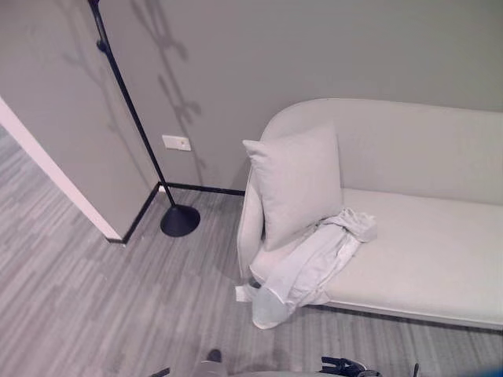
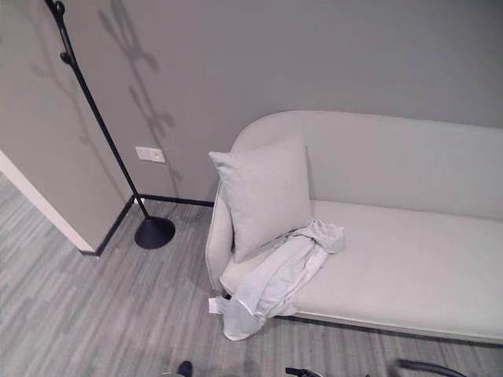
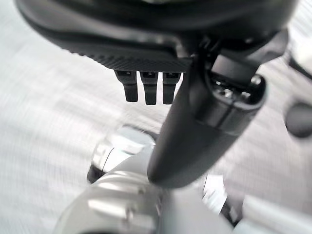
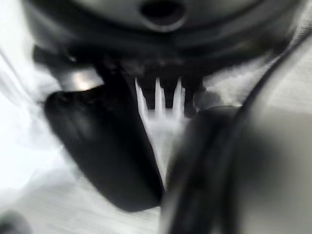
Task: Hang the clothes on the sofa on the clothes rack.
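Clothes (image 1: pixel 306 267): one pale, whitish garment lies crumpled on the sofa (image 1: pixel 424 251), on the seat cushion near its left end. The upper part is bunched on the seat just beside the lower corner of the cushion (image 1: pixel 297 184). The rest trails across the front edge of the seat and hangs down over it, with the lowest folds reaching the floor (image 1: pixel 94 298) or close to it; contact cannot be confirmed. A small white tag shows at the hanging end.

Cushion: light grey, square, standing tilted against the sofa's left armrest and backrest. Its lower edge is touching or just overlapping the garment.

Sofa: light grey, rounded back, set against a grey wall (image 1: pixel 314 47). The seat to the right of the garment is bare.

Clothes rack (image 1: pixel 134 126): a thin black pole on a round black base (image 1: pixel 179 221), standing on the floor in the corner of the wall, well apart from the sofa's left end. The pole leans across the view toward the upper left, with a short hook near its top. Nothing hangs on the visible part. A white wall socket (image 1: pixel 176 142) sits between the pole and the sofa.

Left hand (image 3: pixel 195 112): in its wrist view the fingers (image 3: pixel 148 90) hang straight in a row, thumb extended, holding nothing, over the striped grey floor.

Right hand (image 4: pixel 112 151): thumb and fingers (image 4: pixel 165 95) appear loosely extended and empty, though the view is blurred.
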